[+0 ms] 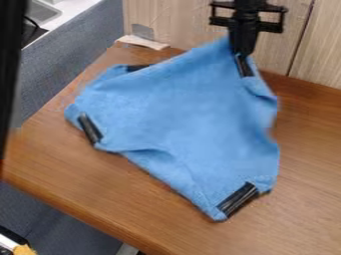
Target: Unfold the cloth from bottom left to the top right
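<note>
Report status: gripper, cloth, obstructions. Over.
Gripper clamped on blue cloth, upper right. Cloth largely spread, that corner lifted. Pale strip at table's back edge, likely no obstacle.

Here are one hand (244,51), one cloth (180,109), four strips (238,199), one table (309,149).

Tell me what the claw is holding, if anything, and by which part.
The black claw holds the blue four-cornered cloth by its raised corner at the view's upper right.
</note>
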`<move>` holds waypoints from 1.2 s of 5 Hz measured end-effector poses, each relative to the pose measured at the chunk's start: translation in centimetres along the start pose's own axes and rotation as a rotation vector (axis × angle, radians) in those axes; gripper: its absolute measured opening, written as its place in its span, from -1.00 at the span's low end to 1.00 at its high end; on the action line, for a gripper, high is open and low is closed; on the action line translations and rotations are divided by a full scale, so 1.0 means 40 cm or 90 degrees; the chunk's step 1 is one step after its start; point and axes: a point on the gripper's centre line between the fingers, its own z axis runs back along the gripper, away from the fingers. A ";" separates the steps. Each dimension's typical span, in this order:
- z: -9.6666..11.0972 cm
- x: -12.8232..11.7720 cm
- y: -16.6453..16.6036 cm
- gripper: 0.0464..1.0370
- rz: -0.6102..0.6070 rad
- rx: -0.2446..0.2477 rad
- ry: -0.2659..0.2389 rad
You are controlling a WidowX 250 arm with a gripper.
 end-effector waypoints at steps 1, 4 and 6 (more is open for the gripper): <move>-0.054 0.024 -0.001 -0.97 0.019 0.008 -0.004; -0.135 0.043 -0.010 -0.60 -0.002 0.054 -0.017; -0.154 0.039 -0.007 0.54 -0.008 0.063 -0.014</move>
